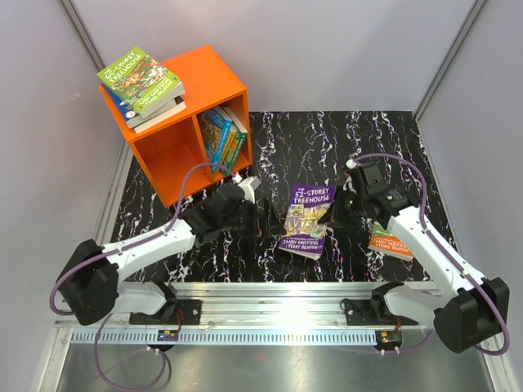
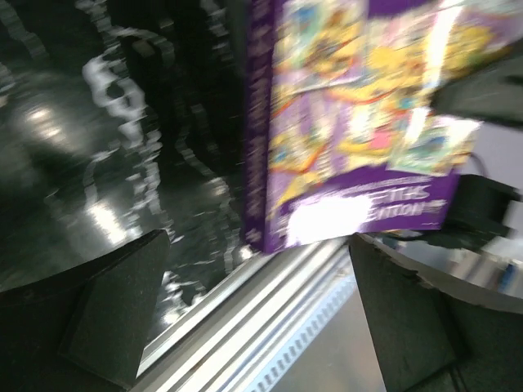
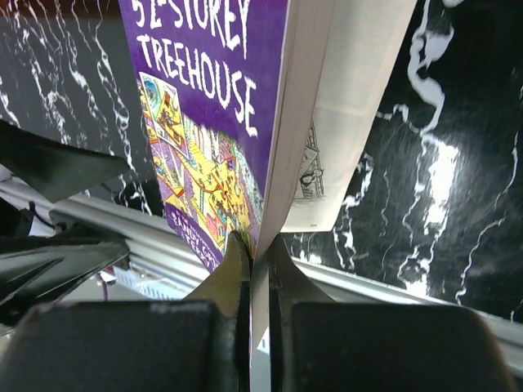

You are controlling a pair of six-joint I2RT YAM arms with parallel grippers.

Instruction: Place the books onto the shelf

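Everything's pretty smeared here, but we can make out a purple paperback with a busy yellow cartoon cover (image 2: 351, 122) filling the top right. Its spine faces left, and the white lettering near its lower edge is too blurred to read. Behind it is the black tabletop with white marble veining (image 2: 98, 147), catching a few glares. A silver metal rail (image 2: 286, 327) runs diagonally across the bottom. Our left gripper (image 2: 260, 237) has its two dark fingers (image 2: 114, 318) spread wide at the lower corners, clear of the book. There's also a dark blocky shape (image 2: 482, 204) at the book's right edge that we can't identify.
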